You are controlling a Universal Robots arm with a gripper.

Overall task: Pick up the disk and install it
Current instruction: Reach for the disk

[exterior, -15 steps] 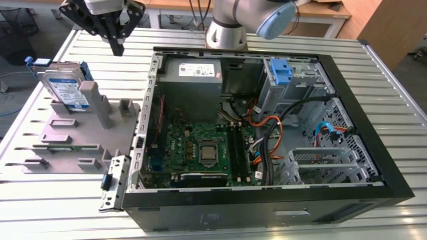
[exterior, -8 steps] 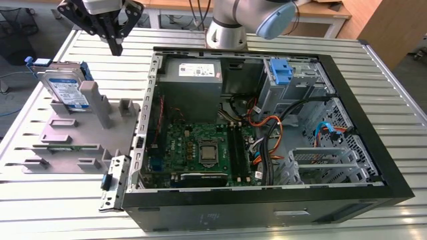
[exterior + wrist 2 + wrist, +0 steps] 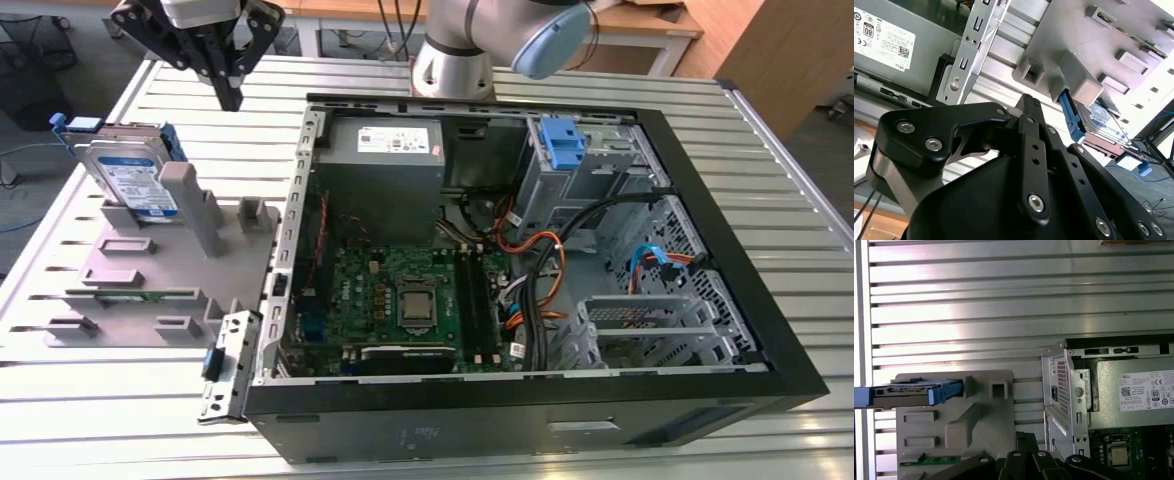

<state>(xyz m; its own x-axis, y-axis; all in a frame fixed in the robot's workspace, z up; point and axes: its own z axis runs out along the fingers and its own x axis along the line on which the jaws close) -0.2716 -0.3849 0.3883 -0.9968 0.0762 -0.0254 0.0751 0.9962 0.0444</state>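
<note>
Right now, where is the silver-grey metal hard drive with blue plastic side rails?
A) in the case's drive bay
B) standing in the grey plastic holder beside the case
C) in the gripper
B: the hard drive stands on edge in the grey plastic holder, with the gripper apart from it.

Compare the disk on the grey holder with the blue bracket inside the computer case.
The disk carries a silver metal drive with a white-and-blue label between its rails; the blue bracket shows plain blue plastic. The disk stands on edge, leaning, in the grey holder outside the computer case; the blue bracket sits in a metal bay inside the case. Both have blue plastic parts.
</note>
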